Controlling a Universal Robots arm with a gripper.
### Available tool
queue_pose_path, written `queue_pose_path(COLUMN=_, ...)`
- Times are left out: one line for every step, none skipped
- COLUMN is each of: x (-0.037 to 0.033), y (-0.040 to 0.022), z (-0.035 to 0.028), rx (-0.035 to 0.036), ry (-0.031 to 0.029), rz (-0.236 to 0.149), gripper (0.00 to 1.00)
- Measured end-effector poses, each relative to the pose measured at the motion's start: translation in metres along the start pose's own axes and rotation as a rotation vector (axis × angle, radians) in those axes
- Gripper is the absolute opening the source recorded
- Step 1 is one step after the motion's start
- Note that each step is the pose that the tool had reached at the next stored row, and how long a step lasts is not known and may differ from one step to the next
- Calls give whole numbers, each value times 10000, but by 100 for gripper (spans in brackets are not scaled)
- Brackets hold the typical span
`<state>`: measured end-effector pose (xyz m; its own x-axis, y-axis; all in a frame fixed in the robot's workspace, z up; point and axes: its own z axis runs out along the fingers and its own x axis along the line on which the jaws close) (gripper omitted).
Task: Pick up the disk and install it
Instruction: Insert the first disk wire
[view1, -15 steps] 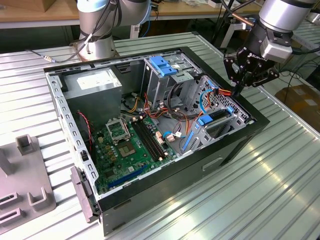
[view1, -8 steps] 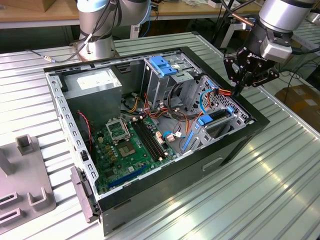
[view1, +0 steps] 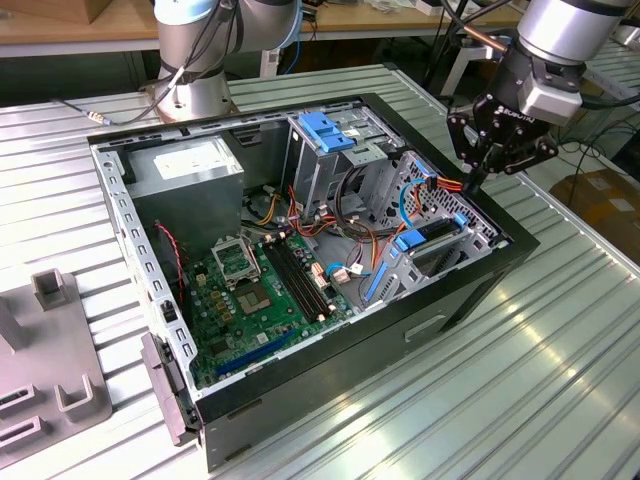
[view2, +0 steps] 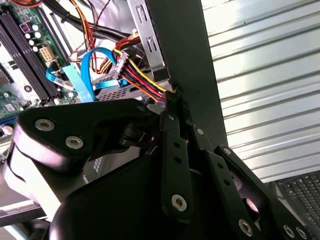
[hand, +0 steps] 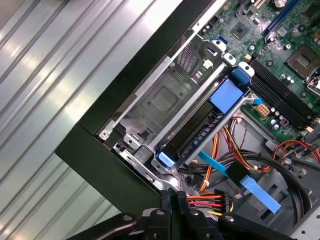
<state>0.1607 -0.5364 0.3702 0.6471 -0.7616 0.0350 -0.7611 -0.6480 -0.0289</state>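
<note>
The disk (view1: 432, 238), dark and framed by a light-blue carrier, lies in the low drive bay at the exterior view's right end of the open computer case (view1: 330, 370). In the first wrist view the disk (hand: 197, 131) sits between metal rails, with blue tabs at both ends. My gripper (view1: 477, 182) hangs just above the case's far right wall, a little beyond the disk. Its black fingers (hand: 172, 199) are pressed together and hold a bundle of wires. In the second wrist view the gripper (view2: 173, 97) has its tip closed on the bundle of red, yellow and black wires.
A green motherboard (view1: 255, 285) covers the case floor. A tall metal cage with a blue latch (view1: 328, 128) stands at the back. Loose cables (view1: 350, 235) run between them. A grey fixture (view1: 45, 350) lies on the ribbed table (view1: 520, 380) at the exterior view's left, and the arm's base (view1: 195, 70) stands behind.
</note>
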Motion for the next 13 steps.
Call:
queue_pose_path(x=0, y=0, z=0, rx=-5, ry=4, rz=136, gripper=16)
queue_pose_path(x=0, y=0, z=0, rx=-10, ry=8, rz=274, gripper=16)
queue_pose_path(x=0, y=0, z=1, rx=-13, ry=11, rz=346, gripper=16)
queue_pose_path(x=1, y=1, z=1, rx=-17, ry=15, rz=408, gripper=16)
queue_pose_path(x=2, y=2, z=5, rx=-18, ry=15, rz=483, gripper=16)
queue_pose_path(x=-1, y=7, z=9, rx=-17, ry=14, rz=513, gripper=16)
queue_pose_path(x=-6, y=13, z=11, rx=-18, ry=13, rz=520, gripper=16)
queue_pose_path(x=-14, y=24, z=12, rx=-19, ry=15, rz=521, gripper=16)
queue_pose_path(x=-18, y=29, z=14, rx=-17, ry=13, rz=520, gripper=16)
queue_pose_path(x=-29, y=41, z=15, rx=-19, ry=15, rz=519, gripper=16)
queue_pose_path(x=-41, y=56, z=16, rx=-18, ry=15, rz=519, gripper=16)
queue_pose_path(x=-54, y=71, z=17, rx=-18, ry=15, rz=519, gripper=16)
queue_pose_path(x=-60, y=78, z=18, rx=-19, ry=15, rz=520, gripper=16)
